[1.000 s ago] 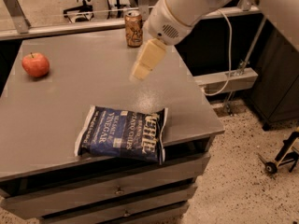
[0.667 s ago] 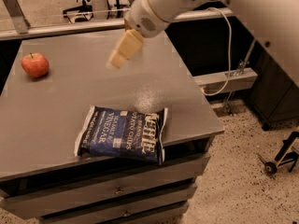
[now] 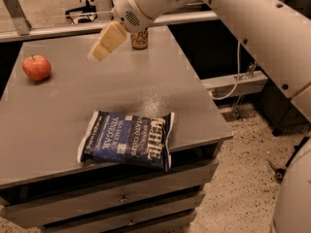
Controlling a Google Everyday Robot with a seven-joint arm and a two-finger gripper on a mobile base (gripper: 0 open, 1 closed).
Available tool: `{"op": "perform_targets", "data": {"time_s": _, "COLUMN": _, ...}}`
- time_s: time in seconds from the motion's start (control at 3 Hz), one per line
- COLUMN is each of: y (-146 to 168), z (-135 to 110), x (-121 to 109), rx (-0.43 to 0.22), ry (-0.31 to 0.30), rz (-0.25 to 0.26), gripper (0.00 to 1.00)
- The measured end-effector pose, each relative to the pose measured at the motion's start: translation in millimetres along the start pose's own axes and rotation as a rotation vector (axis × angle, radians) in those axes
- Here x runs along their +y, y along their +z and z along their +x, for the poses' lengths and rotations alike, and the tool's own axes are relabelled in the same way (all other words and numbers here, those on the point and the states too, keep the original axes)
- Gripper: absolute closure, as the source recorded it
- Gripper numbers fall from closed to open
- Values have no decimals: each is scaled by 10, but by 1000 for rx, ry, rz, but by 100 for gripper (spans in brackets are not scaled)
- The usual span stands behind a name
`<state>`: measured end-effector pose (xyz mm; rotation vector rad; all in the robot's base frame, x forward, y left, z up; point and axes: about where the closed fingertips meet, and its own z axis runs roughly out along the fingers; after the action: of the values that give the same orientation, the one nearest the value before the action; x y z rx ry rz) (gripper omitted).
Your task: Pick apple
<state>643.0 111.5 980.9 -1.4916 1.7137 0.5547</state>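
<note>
The apple (image 3: 36, 67) is small, round and red with a short dark stem. It sits on the grey table (image 3: 58, 115) near its far left edge. My gripper (image 3: 97, 51) hangs above the table's back middle, to the right of the apple and apart from it. Its cream fingers point down and to the left. Nothing shows between them.
A blue bag of salt and vinegar chips (image 3: 128, 139) lies near the table's front edge. A drink can (image 3: 139, 39) stands at the back, partly behind my arm. Drawers run under the table. Speckled floor and a cable are to the right.
My gripper has moved left across the back of the table, toward the apple. The apple, the chip bag and the can have not moved.
</note>
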Motion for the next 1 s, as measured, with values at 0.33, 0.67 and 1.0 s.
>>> {"op": "perform_targets", "data": {"time_s": 0.33, "y": 204, "z": -58, "x": -59, "rx": -58, "ry": 30, "rz": 21, "gripper": 0}}
{"op": "perform_targets", "data": {"time_s": 0.67, "y": 999, "z": -287, "x": -226, "rx": -166, "ry": 54, "rz": 11, "gripper": 0}}
{"op": "perform_targets", "data": {"time_s": 1.0, "y": 1645, "z": -411, "x": -249, "rx": -220, "ry": 70, "rz": -30, "gripper": 0}}
